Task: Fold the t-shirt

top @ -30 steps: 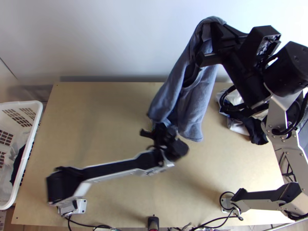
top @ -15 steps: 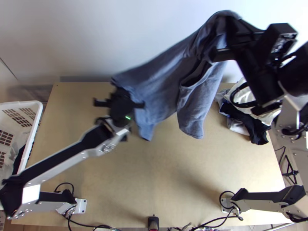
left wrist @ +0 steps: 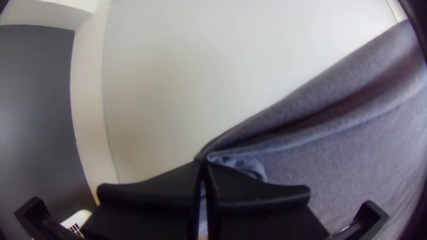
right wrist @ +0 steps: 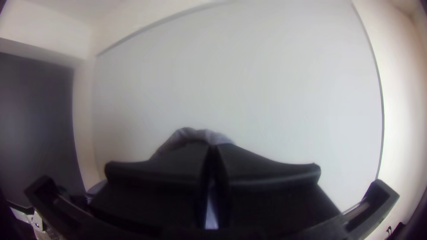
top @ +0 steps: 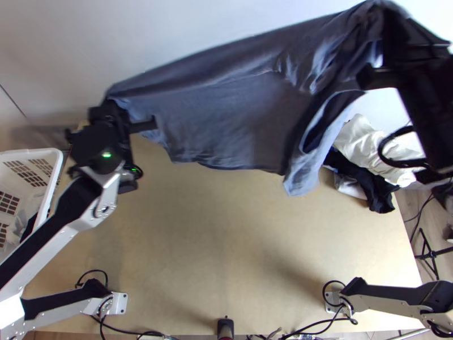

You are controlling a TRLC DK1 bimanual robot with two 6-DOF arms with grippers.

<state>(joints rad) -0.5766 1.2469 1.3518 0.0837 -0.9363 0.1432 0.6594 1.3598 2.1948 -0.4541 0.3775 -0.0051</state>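
Observation:
The blue-grey t-shirt (top: pixel 226 113) hangs stretched in the air between both grippers over the table's far side, its lower edge loose. At its left end my left gripper (top: pixel 116 107) is shut on a corner of it; in the left wrist view the cloth (left wrist: pixel 338 129) runs out from between the tips of my left gripper (left wrist: pixel 203 162). My right gripper (top: pixel 385 34), higher up at the top right, is shut on the bunched other end. In the right wrist view a fold of shirt (right wrist: pixel 189 133) pokes out above the tips of my right gripper (right wrist: pixel 212 146).
A white basket (top: pixel 54 187) with clothes in it stands at the left of the wooden table (top: pixel 226 238). White and black clothes (top: pixel 371 153) lie heaped at the table's right side. A pale wall (top: pixel 170 34) rises behind the table.
My left gripper has moved from mid-table to the far left, drawing the shirt out wide. My right gripper has moved right and up the picture with its end. The hanging folds have opened out.

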